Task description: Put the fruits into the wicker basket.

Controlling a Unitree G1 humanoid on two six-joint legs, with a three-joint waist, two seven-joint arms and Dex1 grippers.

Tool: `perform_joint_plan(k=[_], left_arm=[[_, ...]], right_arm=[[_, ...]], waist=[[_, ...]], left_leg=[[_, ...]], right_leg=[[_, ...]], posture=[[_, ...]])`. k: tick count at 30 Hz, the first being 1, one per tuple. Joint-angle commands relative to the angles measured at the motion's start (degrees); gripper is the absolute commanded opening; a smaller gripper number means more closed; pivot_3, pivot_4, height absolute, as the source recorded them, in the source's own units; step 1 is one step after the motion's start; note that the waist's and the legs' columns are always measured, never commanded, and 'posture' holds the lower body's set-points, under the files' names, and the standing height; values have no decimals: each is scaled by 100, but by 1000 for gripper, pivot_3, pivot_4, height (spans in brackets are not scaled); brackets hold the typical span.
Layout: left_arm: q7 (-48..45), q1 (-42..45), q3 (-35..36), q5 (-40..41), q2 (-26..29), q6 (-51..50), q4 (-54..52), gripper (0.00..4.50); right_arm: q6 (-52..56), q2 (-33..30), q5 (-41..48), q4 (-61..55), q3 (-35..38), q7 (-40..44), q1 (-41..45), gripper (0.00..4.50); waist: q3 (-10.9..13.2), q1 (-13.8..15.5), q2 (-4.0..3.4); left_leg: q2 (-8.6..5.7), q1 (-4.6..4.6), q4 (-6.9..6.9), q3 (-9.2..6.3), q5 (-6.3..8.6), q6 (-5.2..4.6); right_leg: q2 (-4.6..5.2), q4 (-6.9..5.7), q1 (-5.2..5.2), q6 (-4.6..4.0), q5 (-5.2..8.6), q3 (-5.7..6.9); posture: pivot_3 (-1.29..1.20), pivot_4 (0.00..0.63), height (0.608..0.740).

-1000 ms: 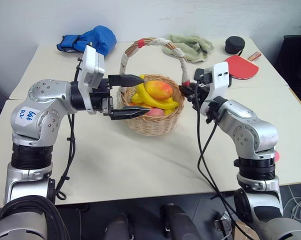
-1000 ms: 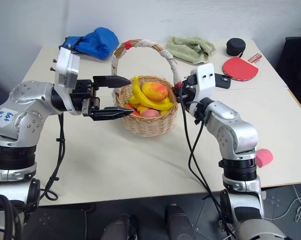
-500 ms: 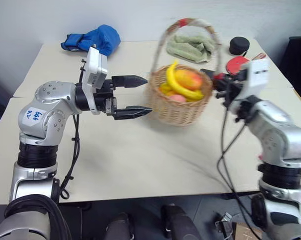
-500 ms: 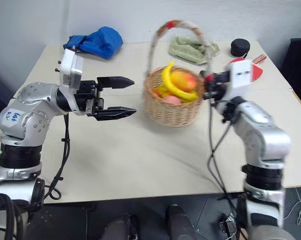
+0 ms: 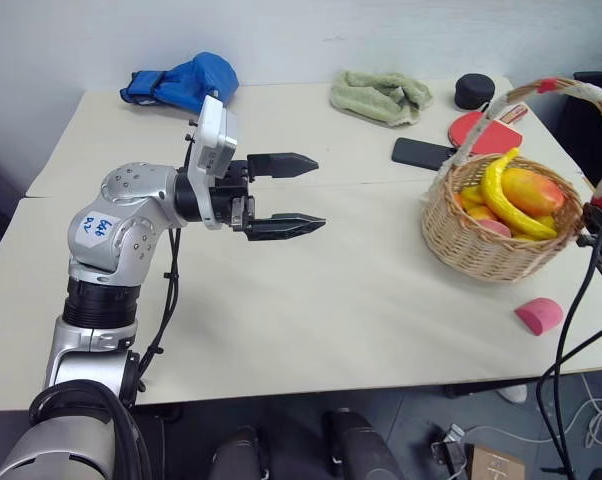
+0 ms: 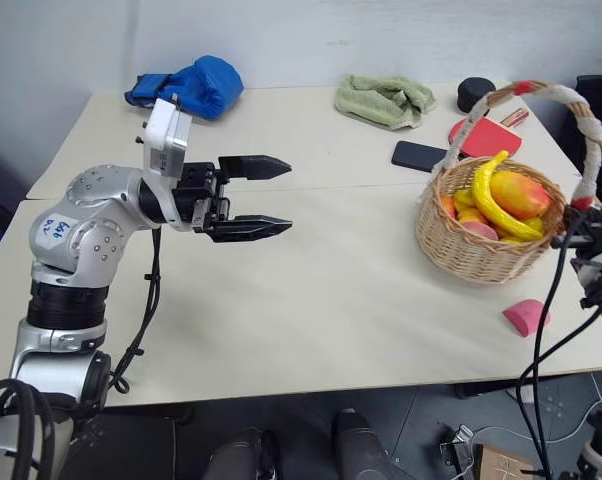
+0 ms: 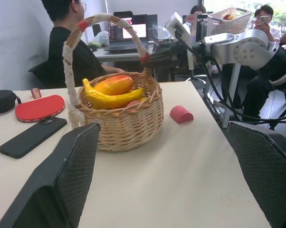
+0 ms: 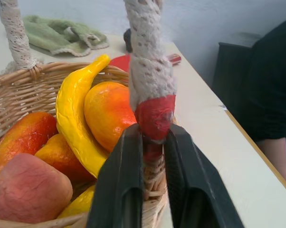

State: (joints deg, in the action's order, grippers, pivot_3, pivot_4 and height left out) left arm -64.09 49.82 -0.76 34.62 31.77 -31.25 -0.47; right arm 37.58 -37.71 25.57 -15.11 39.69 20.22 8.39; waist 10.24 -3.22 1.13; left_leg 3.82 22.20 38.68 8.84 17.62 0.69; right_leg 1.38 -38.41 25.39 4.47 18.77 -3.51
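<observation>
The wicker basket (image 5: 486,245) stands on the right part of the table, its tall cord-wrapped handle (image 5: 571,92) arching over it. Inside lie the fruits: a yellow banana (image 5: 504,196), an orange-yellow mango (image 5: 534,190), a pink peach (image 8: 26,190) and smaller orange ones. My right gripper (image 8: 152,135) is shut on the handle's foot, its fingers (image 8: 126,171) pressing the red band (image 8: 155,116) from both sides. Well to the left of the basket, my left gripper (image 5: 319,192) hangs open over the table's middle, pointing at the basket with nothing in it.
A small pink block (image 5: 539,315) lies in front of the basket near the table's right front corner. Behind the basket are a black phone (image 5: 421,153), a red paddle (image 5: 486,125) and a black round case (image 5: 475,90). A green towel (image 5: 379,95) and a blue glove (image 5: 186,80) lie at the back. People sit beyond the table (image 7: 62,52).
My right gripper has carried the basket by its handle from the table's middle out to the right, where it now stands. The left gripper has stayed open in about the same place.
</observation>
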Motion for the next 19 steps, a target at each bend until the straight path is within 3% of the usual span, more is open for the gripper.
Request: perform_joint_plan(k=[1, 7, 8, 9, 11, 13, 16, 19], left_arm=[[-111, 152, 57, -53, 42, 144, 34, 4500], [-275, 134, 71, -165, 167, 221, 206, 4500], [-306, 129, 84, -175, 199, 229, 229, 4500], [-329, 127, 92, -181, 220, 238, 250, 4500], [-401, 130, 97, -232, 287, 300, 328, 4500], [-450, 154, 100, -275, 335, 347, 416, 4500], [-509, 189, 109, -316, 364, 402, 521, 4500], [-533, 208, 115, -331, 357, 415, 564, 4500]], right_arm=[[124, -119, 348, -468, 394, 200, -276, 2043], [622, -915, 783, -998, 1431, 1276, -1592, 4090], [939, -1252, 1001, -870, 1920, 1708, -1853, 4444], [1171, -1485, 1178, -770, 2264, 2003, -2027, 4479], [1618, -2136, 1452, -272, 3362, 3386, -2790, 4479], [1199, -2544, 1149, 512, 3989, 4275, -3319, 4479], [1097, -3092, 872, 1687, 4352, 4605, -3411, 4479], [1364, -3393, 960, 2206, 4580, 5174, -3444, 4479]], waist=[[0, 3, 0], [0, 36, -3], [1, 38, -3], [1, 49, -5], [5, 64, -8], [16, 71, 17], [18, 17, 44], [25, -13, 58]], left_leg=[[-1, 0, 1, 0, 0, 0], [-1, 0, 1, -5, 0, -2], [-6, -2, -1, -11, -1, -4], [-8, -7, 0, -21, -1, -5], [-11, -21, -6, -25, 2, -13], [-15, -79, -41, -26, 5, -18], [-4, -151, -66, -41, 18, -24], [3, -166, -74, -37, 29, -40]], right_leg=[[-2, 0, 0, 0, 0, 0], [-6, 5, -6, 1, 1, 0], [-7, 7, -12, 4, 2, 1], [-17, 27, -32, 6, 1, 6], [-26, 49, -59, 14, -4, 3], [-33, 83, -120, 15, -5, 3], [-46, 143, -212, 16, -7, 12], [-5, 162, -233, 21, -9, 9]], posture=[[0, 150, 740], [0, 150, 740], [0, 150, 740], [0, 150, 740], [0, 150, 740], [0, 150, 740], [0, 150, 740], [0, 150, 740]])
